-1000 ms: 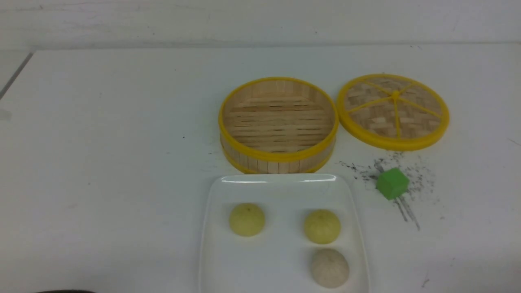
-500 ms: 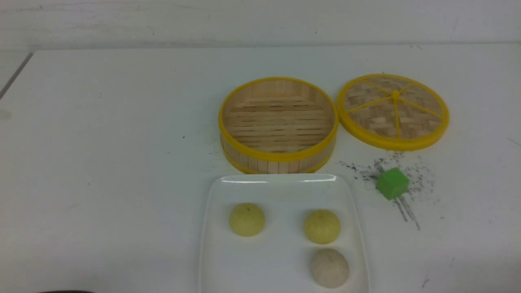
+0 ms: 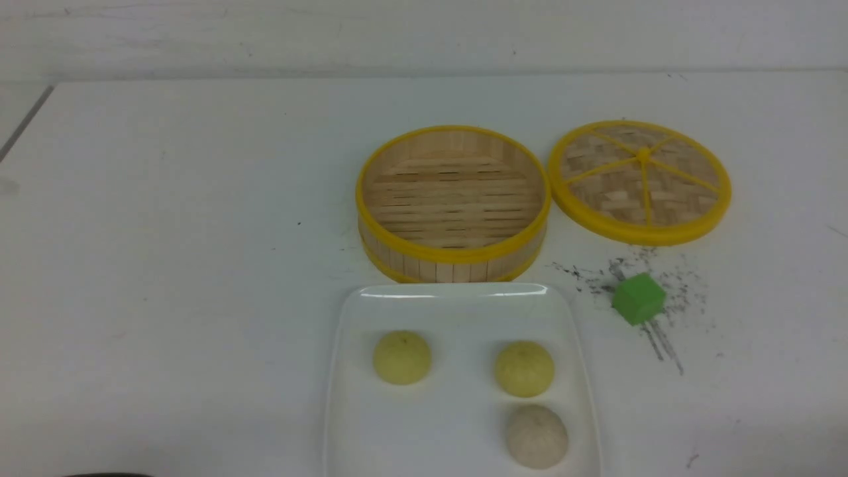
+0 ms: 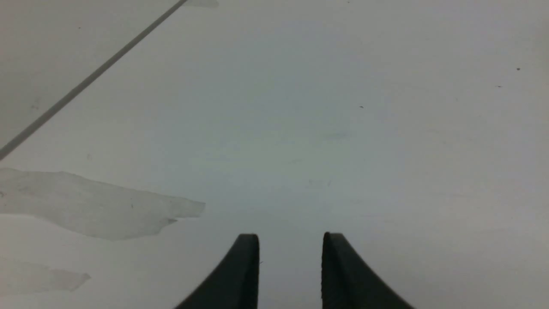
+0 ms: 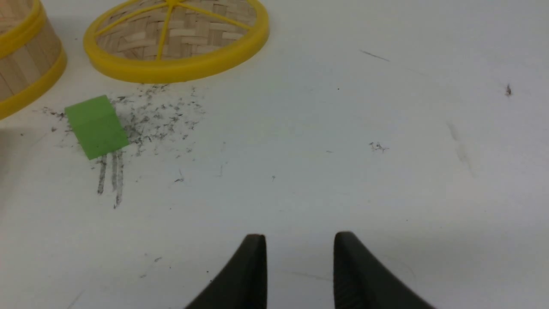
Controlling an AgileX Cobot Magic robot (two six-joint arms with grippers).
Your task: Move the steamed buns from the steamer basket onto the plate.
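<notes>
A white table (image 3: 185, 265) fills the front view, and everything seen rests on it. Near the front edge, at the centre, the plate (image 3: 351, 411) is seen, glossy white and rounded-square; its near edge is cut off by the frame.

Just behind the plate stands the steamer basket (image 3: 454, 255), round, with bamboo slats and yellow rims. Its slatted floor is bare. Its near wall appears to meet the plate's far edge, though contact cannot be told.

To the right of the basket, just beside it, the lid (image 3: 639, 182) is laid flat, a woven disc with yellow spokes and a yellow rim.

The steamed buns are all found on the plate. One pale yellow bun (image 3: 402, 358) sits on the plate's left half. A second pale yellow bun (image 3: 524, 369) sits on the right half, and the beige bun (image 3: 537, 436) lies just nearer than it, close but apart.

A green cube (image 3: 638, 299) is seen right of the plate and near the lid, on a patch of dark scuff marks.

The left gripper (image 4: 291, 244) is shown only in the left wrist view, above bare table. Its two dark fingers (image 4: 246, 270) are set narrowly apart with nothing between them.

The right gripper (image 5: 299, 244) is shown likewise in the right wrist view, parted by a narrow gap and holding nothing, well apart from the cube and lid.
</notes>
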